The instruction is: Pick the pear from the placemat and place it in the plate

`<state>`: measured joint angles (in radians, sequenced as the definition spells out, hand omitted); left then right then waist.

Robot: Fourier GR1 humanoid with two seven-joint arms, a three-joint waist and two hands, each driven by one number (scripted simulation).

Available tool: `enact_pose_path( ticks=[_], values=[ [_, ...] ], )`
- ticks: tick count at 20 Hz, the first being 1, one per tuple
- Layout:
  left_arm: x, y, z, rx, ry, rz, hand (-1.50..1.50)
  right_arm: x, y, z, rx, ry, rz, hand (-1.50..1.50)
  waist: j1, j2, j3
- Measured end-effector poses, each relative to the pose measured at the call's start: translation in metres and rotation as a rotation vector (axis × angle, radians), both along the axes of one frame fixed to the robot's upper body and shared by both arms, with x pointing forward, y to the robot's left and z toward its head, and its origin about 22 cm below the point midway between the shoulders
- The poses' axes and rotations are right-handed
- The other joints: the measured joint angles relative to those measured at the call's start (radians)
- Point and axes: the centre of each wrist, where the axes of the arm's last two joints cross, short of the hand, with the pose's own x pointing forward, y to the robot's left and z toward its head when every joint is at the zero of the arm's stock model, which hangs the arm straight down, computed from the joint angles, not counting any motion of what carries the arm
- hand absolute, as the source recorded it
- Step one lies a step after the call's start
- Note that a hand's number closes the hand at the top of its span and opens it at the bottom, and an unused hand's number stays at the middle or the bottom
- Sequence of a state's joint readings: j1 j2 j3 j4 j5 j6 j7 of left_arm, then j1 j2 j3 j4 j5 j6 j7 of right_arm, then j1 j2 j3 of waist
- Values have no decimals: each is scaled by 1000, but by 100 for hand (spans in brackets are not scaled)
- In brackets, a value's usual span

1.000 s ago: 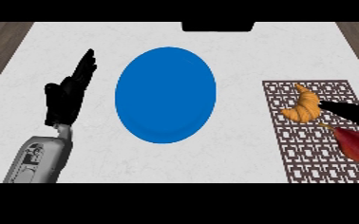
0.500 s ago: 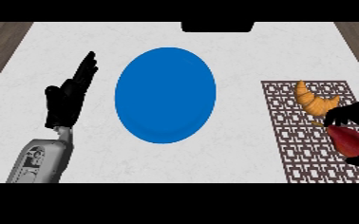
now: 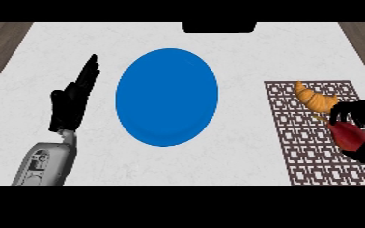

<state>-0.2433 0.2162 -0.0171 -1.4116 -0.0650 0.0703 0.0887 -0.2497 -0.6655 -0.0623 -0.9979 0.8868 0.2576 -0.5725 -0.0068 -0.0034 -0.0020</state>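
Note:
A dark red pear shows at the right edge of the head view, over the brown lattice placemat. My right hand is curled round it, black fingers above and below, and hides part of it. The blue plate lies in the middle of the white counter, well to the left of the pear. At the left, my left hand rests open with fingers pointing up, apart from the plate.
An orange croissant lies on the placemat's far end, just above my right hand. A dark object sits at the counter's back edge. White counter separates the plate from the placemat.
My right hand has curled round the red pear and drawn it slightly inward. The croissant has been nudged and turned on the placemat. The left hand has moved slightly.

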Motion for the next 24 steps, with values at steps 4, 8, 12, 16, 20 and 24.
enact_pose_path(
  ticks=[4, 8, 12, 16, 20, 24],
  values=[
    [-2, 12, 0, 4, 14, 41, 0, -7, 22, -17, 10, -63, -253, 150, -41, -20, -12],
    [-7, 19, -4, 5, 28, 65, 0, -9, 56, -18, 40, -210, -438, 150, -68, -31, -11],
    [-10, 19, -7, 1, 35, 69, 0, -9, 109, 1, 110, -411, -491, 150, -75, -33, -8],
    [-7, 16, -3, 4, 30, 54, 0, -16, 173, 37, 184, -562, -465, 150, -57, -26, -6],
    [-3, 16, 1, 3, 12, 34, 0, -39, 233, 75, 258, -636, -430, 150, -34, -16, -3],
    [2, 3, 5, -5, 1, 11, 0, -55, 286, 101, 310, -609, -418, 150, -8, -6, -1]
  ],
)
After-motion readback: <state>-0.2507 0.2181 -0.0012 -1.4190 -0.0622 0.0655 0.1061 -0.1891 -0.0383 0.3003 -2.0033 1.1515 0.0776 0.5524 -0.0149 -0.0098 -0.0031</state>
